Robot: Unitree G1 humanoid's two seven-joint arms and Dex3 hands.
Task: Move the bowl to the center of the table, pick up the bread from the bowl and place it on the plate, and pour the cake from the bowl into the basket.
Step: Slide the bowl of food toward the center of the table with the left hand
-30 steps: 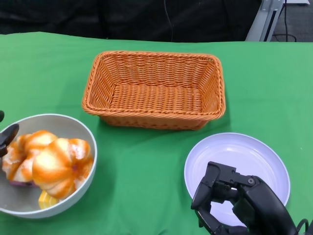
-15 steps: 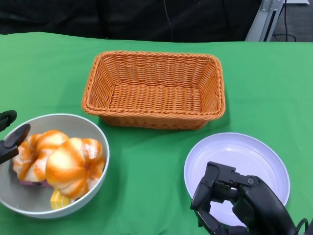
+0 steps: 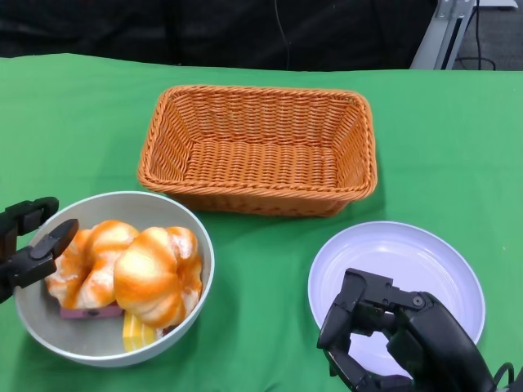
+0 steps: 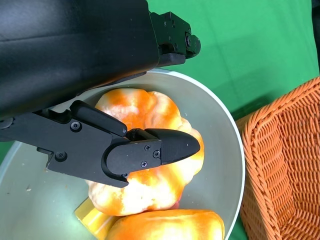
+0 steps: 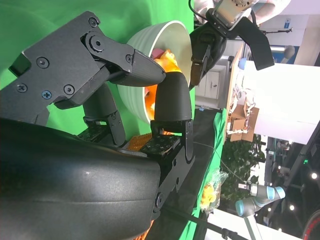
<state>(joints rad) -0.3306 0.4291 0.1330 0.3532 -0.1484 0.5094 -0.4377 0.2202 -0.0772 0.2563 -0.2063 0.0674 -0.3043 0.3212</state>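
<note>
**Bowl on its way to centre, left hand on its rim**

Bowl point(image 3: 114, 278) sits near the table's point(image 3: 73, 106) front left corner, short of the centre, with the bread point(image 3: 127, 271) piled inside it and the cake pieces tucked under the bread. Your left hand point(image 3: 29, 245) is at the bowl's outer, left-hand rim: the left wrist view shows one finger point(image 4: 150, 150) reaching over the rim above the bread and the rest of the hand outside the wall, so it reads as pushing the rim, though the contact itself is hidden.

What the next move turns on: the bowl lies directly to the right of your left hand, and the open centre of the table lies further right again, in front of the basket point(image 3: 257, 147) and left of the plate point(image 3: 396, 282). So the push runs straight along the front edge, away from the left hand. The left hand is plainly the nearer one.

Your right hand point(image 3: 384, 335) hangs over the near side of the plate, fingers curled in and holding nothing.

Against a second ago, the bowl has slid rightward, away from the left edge, and more of the left hand has come into the head view behind it. Basket, plate and right hand have not shifted.
</note>
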